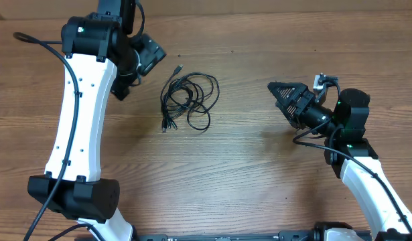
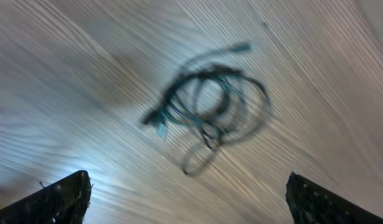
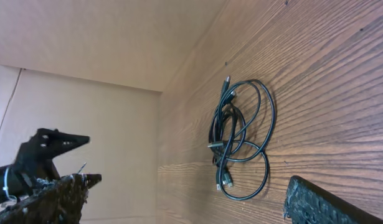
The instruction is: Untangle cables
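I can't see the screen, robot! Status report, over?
Left gripper open, right gripper open, both empty. Cables lie tangled on the table between them, untouched. Nothing in the way.

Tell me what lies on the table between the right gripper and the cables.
Nothing: only bare wooden table separates the right gripper from the cables. The overhead view shows that stretch plainly, and the right wrist view agrees.

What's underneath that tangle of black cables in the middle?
Only the wooden table shows through the loops of the cables, which lie flat on it. Where strands cross, the lower ones are covered, so which lies lowest cannot be told.
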`<action>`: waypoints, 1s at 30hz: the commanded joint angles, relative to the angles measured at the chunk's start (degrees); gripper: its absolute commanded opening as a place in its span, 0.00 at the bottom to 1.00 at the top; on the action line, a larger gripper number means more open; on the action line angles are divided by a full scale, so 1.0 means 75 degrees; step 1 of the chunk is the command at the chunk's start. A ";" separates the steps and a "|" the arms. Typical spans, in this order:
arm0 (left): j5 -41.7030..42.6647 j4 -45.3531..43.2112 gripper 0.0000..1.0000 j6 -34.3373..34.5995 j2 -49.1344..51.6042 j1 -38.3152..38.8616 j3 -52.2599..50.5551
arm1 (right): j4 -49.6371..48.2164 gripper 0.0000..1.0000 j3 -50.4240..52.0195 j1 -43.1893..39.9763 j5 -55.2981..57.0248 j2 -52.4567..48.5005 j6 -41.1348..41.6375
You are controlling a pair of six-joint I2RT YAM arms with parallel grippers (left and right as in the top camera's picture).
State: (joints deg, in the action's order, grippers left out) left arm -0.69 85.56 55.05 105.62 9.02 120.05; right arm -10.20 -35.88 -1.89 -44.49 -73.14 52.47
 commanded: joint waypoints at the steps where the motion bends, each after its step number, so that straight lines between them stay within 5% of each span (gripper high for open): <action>1: -0.1655 0.0041 1.00 -0.0143 -0.0041 0.0023 -0.0321 | 0.0009 1.00 0.0029 -0.0050 0.0117 0.0006 -0.0064; 10: -0.0947 -0.0694 1.00 -0.0143 0.0761 0.0073 -0.2142 | 0.0032 1.00 0.0032 -0.0050 0.0119 0.0006 -0.0067; 21: -0.0487 -0.0670 1.00 -0.0516 0.2468 0.0370 -0.2218 | 0.0035 1.00 0.0032 -0.0050 0.0391 0.0006 -0.0064; 30: -0.0122 -0.0799 1.00 -0.0513 0.2550 0.0388 -0.2218 | 0.0064 1.00 0.0032 -0.0050 0.0411 0.0006 -0.0064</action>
State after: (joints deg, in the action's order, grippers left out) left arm -2.94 79.99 52.05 124.29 11.66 103.72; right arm -9.76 -35.88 -1.89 -41.98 -73.14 52.45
